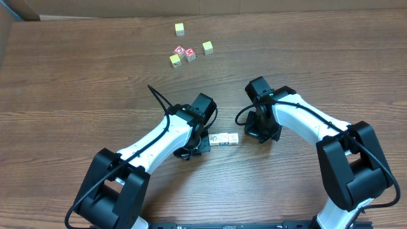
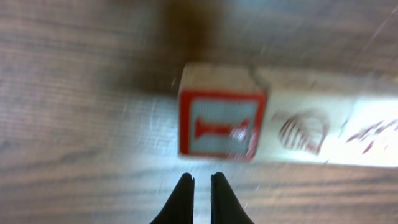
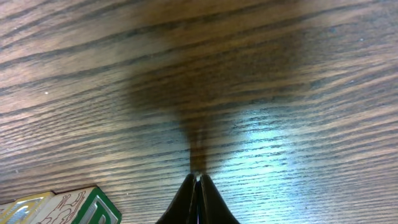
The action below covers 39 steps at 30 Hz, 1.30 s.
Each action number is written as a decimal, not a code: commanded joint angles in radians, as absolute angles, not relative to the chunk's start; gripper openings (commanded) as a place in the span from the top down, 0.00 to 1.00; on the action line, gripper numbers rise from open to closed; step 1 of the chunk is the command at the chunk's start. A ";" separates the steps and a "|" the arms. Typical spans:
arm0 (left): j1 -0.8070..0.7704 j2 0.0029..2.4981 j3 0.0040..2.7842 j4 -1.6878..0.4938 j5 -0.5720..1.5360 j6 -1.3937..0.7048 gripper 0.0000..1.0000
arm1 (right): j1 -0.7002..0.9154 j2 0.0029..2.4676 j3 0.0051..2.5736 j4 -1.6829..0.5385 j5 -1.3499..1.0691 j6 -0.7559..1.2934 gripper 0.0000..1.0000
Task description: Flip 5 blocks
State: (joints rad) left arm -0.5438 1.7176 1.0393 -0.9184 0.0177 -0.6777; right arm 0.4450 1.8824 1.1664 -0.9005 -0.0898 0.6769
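blocks (image 2: 221, 124) just beyond left end effector (image 2: 202, 178)

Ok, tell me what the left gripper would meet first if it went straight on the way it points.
Most likely the red-bordered block: it sits just ahead of the shut left gripper, slightly right of its line. Blur makes depth uncertain.
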 commanded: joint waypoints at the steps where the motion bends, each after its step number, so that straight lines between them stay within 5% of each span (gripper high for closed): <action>1: -0.533 1.657 1.107 -0.963 0.015 -0.650 0.96 | 0.443 1.878 1.161 -0.915 -0.096 0.681 0.96; 13: -0.341 1.629 1.184 -1.069 0.004 -0.532 0.96 | 0.443 1.771 1.173 -0.921 -0.182 0.621 0.96; 39: -0.348 1.763 1.122 -0.961 0.076 -0.494 0.96 | 0.550 1.777 1.098 -0.770 -0.132 0.708 0.96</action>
